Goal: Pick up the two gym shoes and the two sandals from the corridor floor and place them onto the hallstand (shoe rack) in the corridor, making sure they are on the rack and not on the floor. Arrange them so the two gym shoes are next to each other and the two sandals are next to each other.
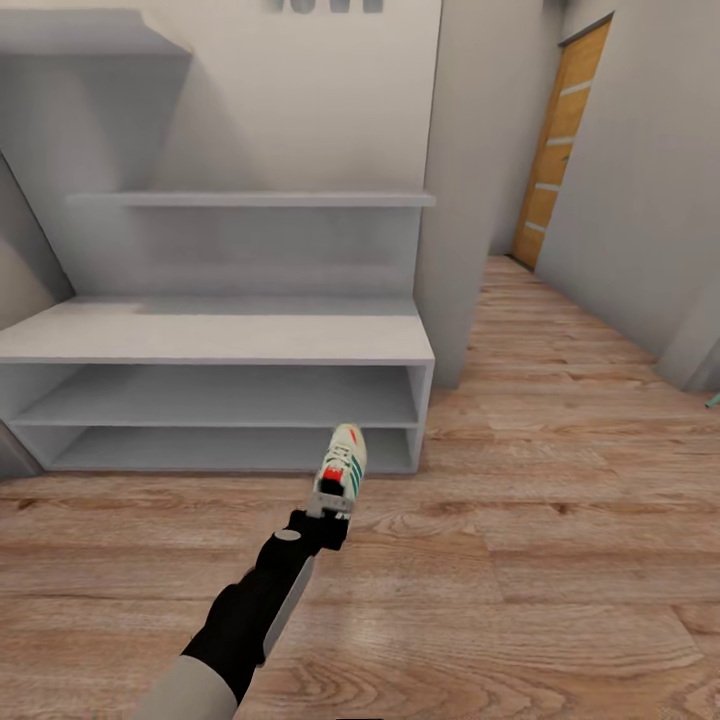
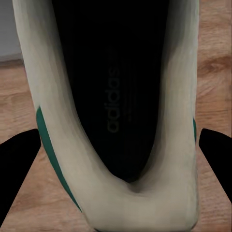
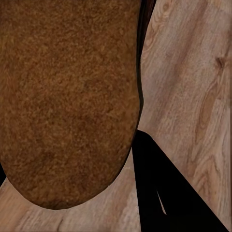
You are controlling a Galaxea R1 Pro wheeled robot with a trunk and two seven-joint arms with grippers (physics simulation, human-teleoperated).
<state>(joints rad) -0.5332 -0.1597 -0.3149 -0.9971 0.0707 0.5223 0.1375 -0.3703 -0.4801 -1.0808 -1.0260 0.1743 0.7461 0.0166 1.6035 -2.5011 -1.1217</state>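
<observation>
One gym shoe (image 1: 343,464), white with green stripes and a red patch, hangs above the corridor floor (image 1: 560,520) just in front of the hallstand's (image 1: 220,340) right end. My left gripper (image 1: 328,503) is shut on its heel end. In the left wrist view the gym shoe's (image 2: 116,111) dark opening points away, with a black finger (image 2: 19,166) on each side of it. In the right wrist view a brown sandal (image 3: 67,96) lies close to the camera, over the wood floor. One black finger (image 3: 162,198) of my right gripper presses on its edge.
The hallstand has a wide bench top, two low tiers (image 1: 220,405) and upper shelves (image 1: 250,199). A grey wall pillar (image 1: 470,200) stands to its right. The corridor runs on to a wooden door (image 1: 560,150). A small teal object (image 1: 712,401) shows at the right edge.
</observation>
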